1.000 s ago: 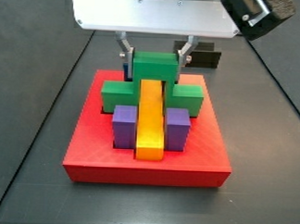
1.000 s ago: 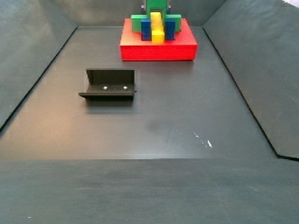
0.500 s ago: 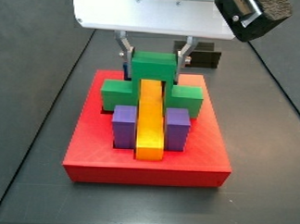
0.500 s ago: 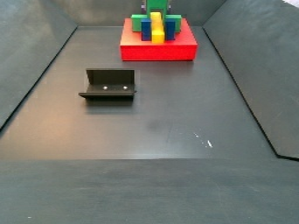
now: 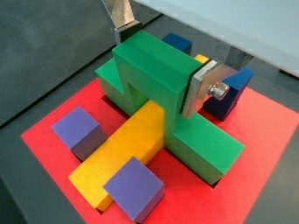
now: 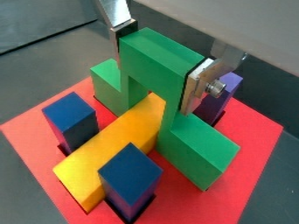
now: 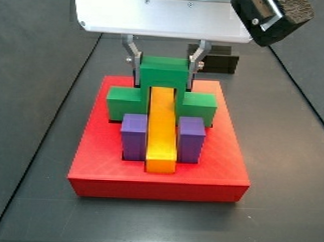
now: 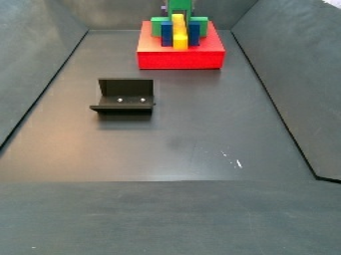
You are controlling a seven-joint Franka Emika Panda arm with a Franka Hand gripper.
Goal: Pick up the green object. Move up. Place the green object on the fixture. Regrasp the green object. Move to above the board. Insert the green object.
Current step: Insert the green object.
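Red board (image 7: 156,168) sits at the far end of the dark tabletop (image 8: 186,139), carrying a long yellow bar (image 7: 161,128), purple posts (image 7: 133,135) and blue posts (image 6: 70,118). Green object (image 5: 158,79) straddles the yellow bar on the board, legs down beside it, with the pincer (image 7: 164,61) clamped on its top bar, silver fingers (image 5: 211,83) pressing both sides. Fixture (image 8: 123,98) stands well apart on the tabletop, nothing in it.
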